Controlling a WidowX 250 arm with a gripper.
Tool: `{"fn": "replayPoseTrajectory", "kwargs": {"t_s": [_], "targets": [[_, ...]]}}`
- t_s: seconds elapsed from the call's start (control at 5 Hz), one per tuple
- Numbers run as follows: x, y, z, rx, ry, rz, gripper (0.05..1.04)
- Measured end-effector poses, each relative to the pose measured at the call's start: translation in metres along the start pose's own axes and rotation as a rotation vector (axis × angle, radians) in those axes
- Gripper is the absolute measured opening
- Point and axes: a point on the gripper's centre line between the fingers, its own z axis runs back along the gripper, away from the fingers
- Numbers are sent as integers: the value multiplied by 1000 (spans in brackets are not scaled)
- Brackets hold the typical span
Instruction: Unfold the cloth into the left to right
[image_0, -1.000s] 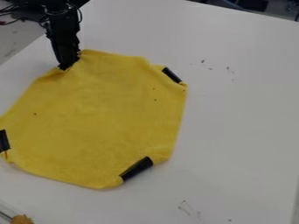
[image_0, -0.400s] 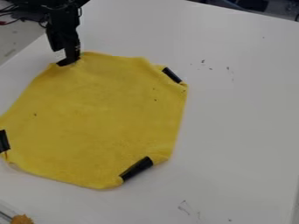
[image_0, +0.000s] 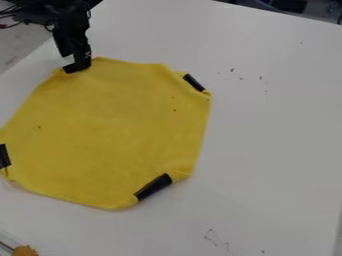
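Hand (image_0: 77, 67) tip-down at upper-left edge of yellow cloth (image_0: 110, 132).

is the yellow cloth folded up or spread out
Spread out: the yellow cloth lies as one broad, mostly flat sheet on the white table, with black patches at three of its corners.

Yellow cloth (image_0: 120, 130) spread on white tabletop (image_0: 267, 150).
Black gripper (image_0: 78, 68) noted at the cloth's border, near the tabletop's left edge; three black strips (image_0: 153, 187) observed along the same border.
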Motion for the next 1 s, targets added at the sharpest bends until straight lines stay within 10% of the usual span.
{"fn": "replayPoseTrajectory", "kwargs": {"t_s": [1.0], "targets": [[11, -93, 77, -58, 5, 306, 1001]]}}
